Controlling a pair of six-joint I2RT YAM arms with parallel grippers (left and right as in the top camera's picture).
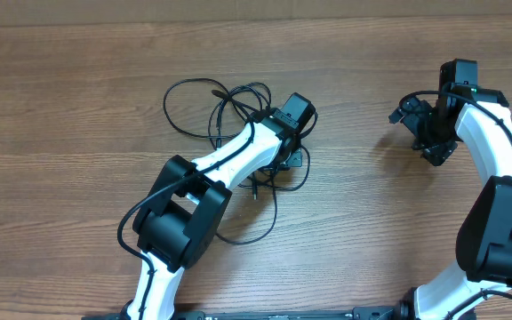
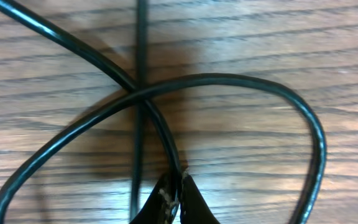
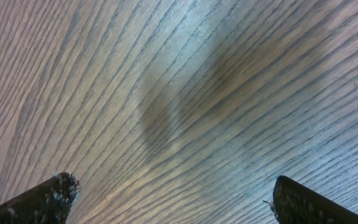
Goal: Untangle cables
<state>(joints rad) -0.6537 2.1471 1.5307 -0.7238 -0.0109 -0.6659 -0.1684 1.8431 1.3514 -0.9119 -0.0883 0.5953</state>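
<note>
On the left half of the bench point(image 1: 78, 62) we see the cables point(image 1: 225, 111) lying in a loose tangle of crossing loops. Our left tool point(image 2: 178, 190) is at the tangle's right edge, tips pinched together on one strand just below a crossing. We judge this to be the grasp step. Next we would pull slowly away from the knot, watching which loops drag along. Far right, our right tool point(image 3: 174, 185) hangs wide over bare wood, holding nothing, well apart from the cables.
</note>
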